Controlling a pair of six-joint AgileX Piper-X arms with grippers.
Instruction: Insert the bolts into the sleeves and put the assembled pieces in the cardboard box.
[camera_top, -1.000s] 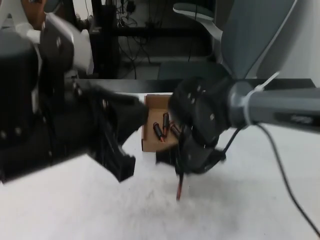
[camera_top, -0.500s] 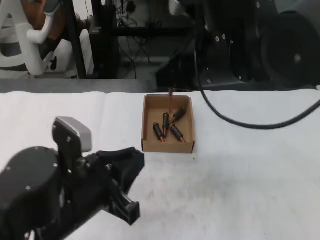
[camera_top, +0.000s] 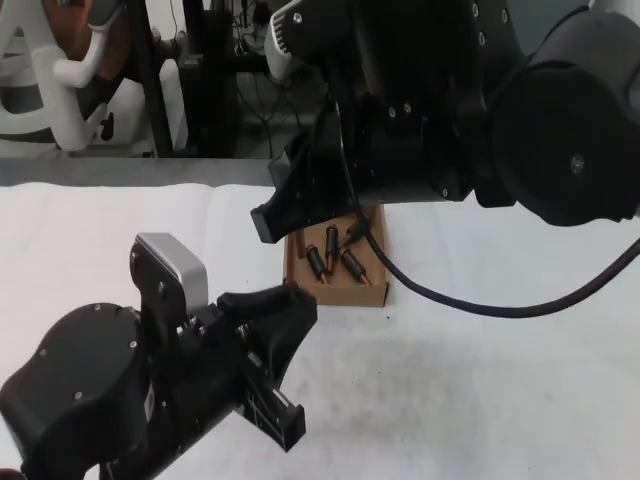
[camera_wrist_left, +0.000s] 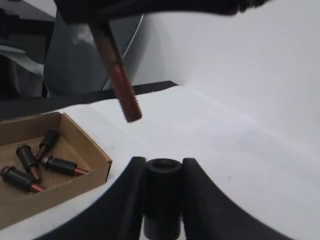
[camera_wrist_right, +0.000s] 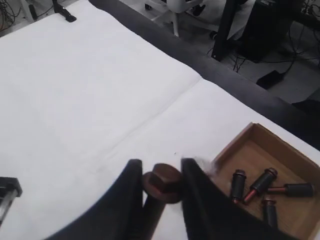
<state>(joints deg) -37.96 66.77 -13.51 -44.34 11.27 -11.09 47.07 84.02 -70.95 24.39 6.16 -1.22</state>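
Observation:
My left gripper (camera_wrist_left: 163, 167) is shut on a black sleeve (camera_wrist_left: 163, 202), held upright with its bore open at the top. Just above and to one side hangs a copper-coloured bolt (camera_wrist_left: 119, 80), threaded end down, not inside the sleeve. My right gripper (camera_wrist_right: 160, 172) is shut on that bolt, whose round head (camera_wrist_right: 161, 182) shows between the fingers. The cardboard box (camera_top: 335, 292) lies mid-bench with several assembled pieces (camera_top: 330, 255) in it. The box (camera_wrist_left: 82, 145) and its pieces (camera_wrist_left: 30, 162) sit beside the sleeve; the box (camera_wrist_right: 235, 145) also shows beyond the bolt.
The left arm (camera_top: 100, 390) bulks at the near left of the white bench (camera_top: 500, 400). The right arm (camera_top: 430, 120) hangs over the box's far side, its cable (camera_top: 450, 300) drooping beside the box. Chairs and stands are behind the bench.
The right arm has moved left and a little nearer, over the box's back edge. The left arm has risen a little and shifted right.

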